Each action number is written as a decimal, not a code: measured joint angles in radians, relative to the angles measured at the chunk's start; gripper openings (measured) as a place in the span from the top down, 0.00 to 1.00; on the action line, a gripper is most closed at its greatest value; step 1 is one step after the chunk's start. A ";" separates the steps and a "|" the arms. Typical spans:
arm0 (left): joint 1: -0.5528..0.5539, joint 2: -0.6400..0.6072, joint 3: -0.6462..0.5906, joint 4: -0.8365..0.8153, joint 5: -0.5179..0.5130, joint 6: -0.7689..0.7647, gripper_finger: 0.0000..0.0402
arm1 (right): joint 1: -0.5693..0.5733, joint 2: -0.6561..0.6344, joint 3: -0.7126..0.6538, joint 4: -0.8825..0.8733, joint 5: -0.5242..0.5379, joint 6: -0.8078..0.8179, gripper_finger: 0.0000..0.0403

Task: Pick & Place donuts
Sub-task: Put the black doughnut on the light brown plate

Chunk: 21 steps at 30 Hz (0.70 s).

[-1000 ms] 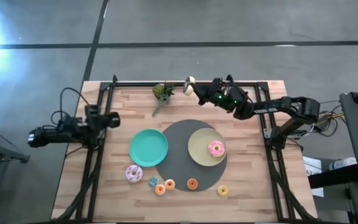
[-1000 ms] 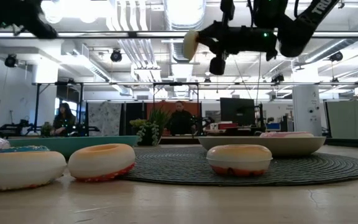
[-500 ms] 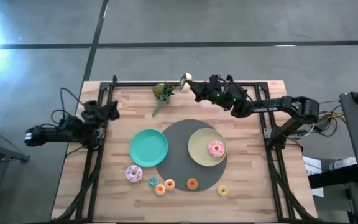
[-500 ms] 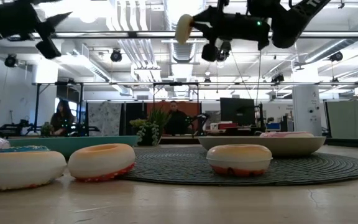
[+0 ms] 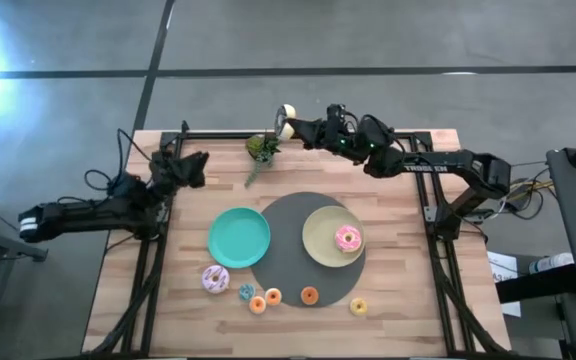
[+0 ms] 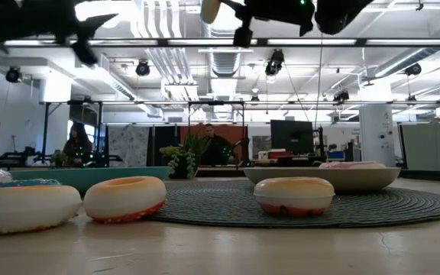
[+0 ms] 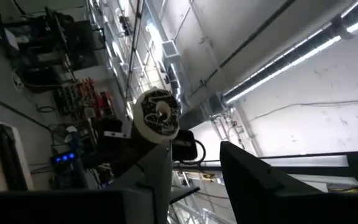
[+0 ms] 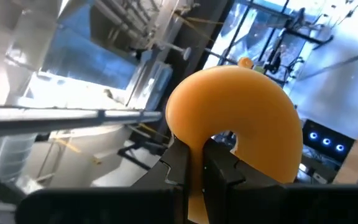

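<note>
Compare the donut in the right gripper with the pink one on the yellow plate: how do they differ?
The held donut is in the air above the table's far edge, in the shut right gripper; the pink donut lies flat on the yellow plate. The held one is brown-and-white, the other pink-iced. Both are rings.

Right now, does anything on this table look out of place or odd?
Yes: the right end effector holds a brown-and-white donut high above the table's far edge beside the little plant, well away from the teal plate and pale-yellow plate. Nothing looks spilled or damaged.
</note>
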 joint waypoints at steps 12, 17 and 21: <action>0.224 0.447 0.376 0.009 0.646 0.007 0.73 | 0.052 0.086 0.176 0.019 -0.119 -0.060 0.96; 0.338 0.532 0.447 0.223 0.829 -0.116 0.73 | 0.071 0.072 0.217 0.050 -0.122 -0.095 0.96; 0.357 0.599 0.503 0.262 0.872 -0.140 0.73 | 0.074 0.067 0.219 0.048 -0.131 -0.116 0.96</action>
